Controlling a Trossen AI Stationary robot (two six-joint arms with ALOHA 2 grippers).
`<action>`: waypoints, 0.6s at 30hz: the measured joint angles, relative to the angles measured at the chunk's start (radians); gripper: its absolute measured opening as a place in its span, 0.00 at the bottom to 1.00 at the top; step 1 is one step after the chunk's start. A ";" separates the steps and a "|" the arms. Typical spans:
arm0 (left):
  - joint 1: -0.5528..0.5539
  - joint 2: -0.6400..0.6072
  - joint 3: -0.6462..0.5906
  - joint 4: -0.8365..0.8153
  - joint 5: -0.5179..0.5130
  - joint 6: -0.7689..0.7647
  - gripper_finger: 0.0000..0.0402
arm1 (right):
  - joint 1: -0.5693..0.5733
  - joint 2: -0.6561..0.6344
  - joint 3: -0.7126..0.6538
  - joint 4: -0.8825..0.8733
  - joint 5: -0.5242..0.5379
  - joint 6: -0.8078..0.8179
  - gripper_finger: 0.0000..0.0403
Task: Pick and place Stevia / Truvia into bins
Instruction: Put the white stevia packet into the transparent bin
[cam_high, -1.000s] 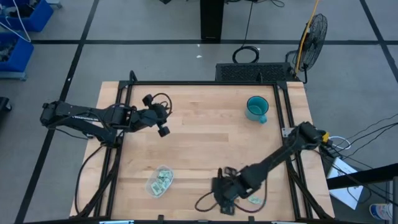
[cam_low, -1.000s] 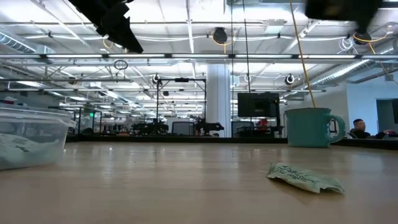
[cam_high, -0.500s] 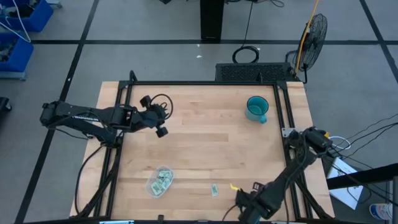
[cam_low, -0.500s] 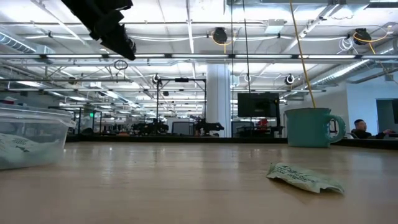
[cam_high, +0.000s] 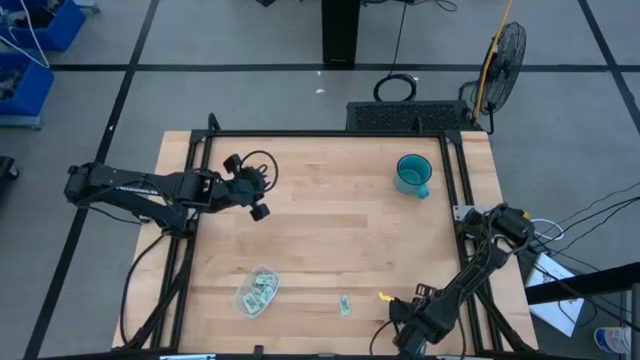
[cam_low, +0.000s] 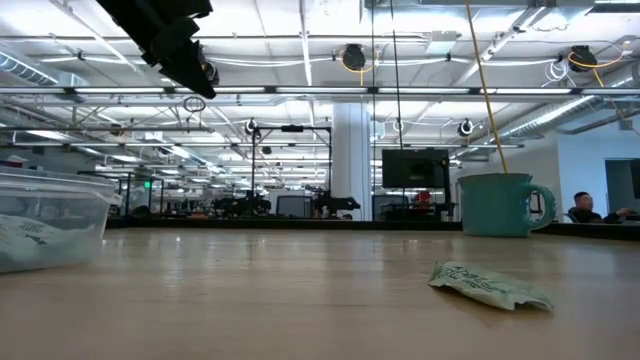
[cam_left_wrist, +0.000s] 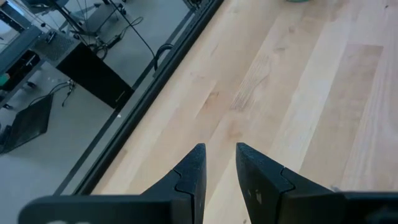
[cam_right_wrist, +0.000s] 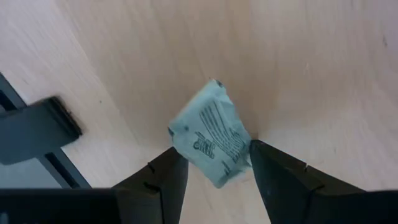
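Observation:
A clear plastic bin (cam_high: 244, 299) (cam_low: 60, 188) near the table's near edge holds several pale green Stevia sachets. One loose sachet (cam_high: 345, 305) (cam_low: 490, 285) lies flat on the wood to its right. My right gripper (cam_high: 408, 335) (cam_right_wrist: 214, 155) is low at the near edge, right of that sachet, closing on another sachet (cam_right_wrist: 208, 127) that the arm hides in the high view. My left gripper (cam_high: 260, 211) (cam_left_wrist: 219, 149) hovers over the table's far-left part, fingers a narrow gap apart, holding nothing. My right gripper has the green sachet between its two fingers (cam_right_wrist: 280, 180), which are not yet shut on it. The rest of the sachet sticks out past the fingertips. Whether it is lifted clear of the table I cannot tell.
A teal mug (cam_high: 412, 175) (cam_low: 500, 205) stands near the far right corner. A small yellow piece is on my right gripper. A black frame rail (cam_right_wrist: 37, 127) runs close beside the right gripper. Bare wood fills the table's middle.
My right gripper has moved from the middle of the near edge toward the table's right and nearer the edge. That uncovered the loose sachet lying flat there, and the gripper now stands over the other sachet near the edge.

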 joint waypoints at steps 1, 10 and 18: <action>0.000 0.000 0.000 0.000 0.000 0.000 0.24 | 0.000 -0.001 -0.007 0.009 0.000 -0.009 0.41; 0.000 0.000 0.000 0.002 -0.002 0.000 0.24 | 0.000 0.002 -0.015 0.004 -0.002 -0.037 0.20; 0.000 0.000 0.000 0.019 -0.002 0.002 0.24 | -0.016 -0.029 -0.020 0.006 0.065 -0.039 0.01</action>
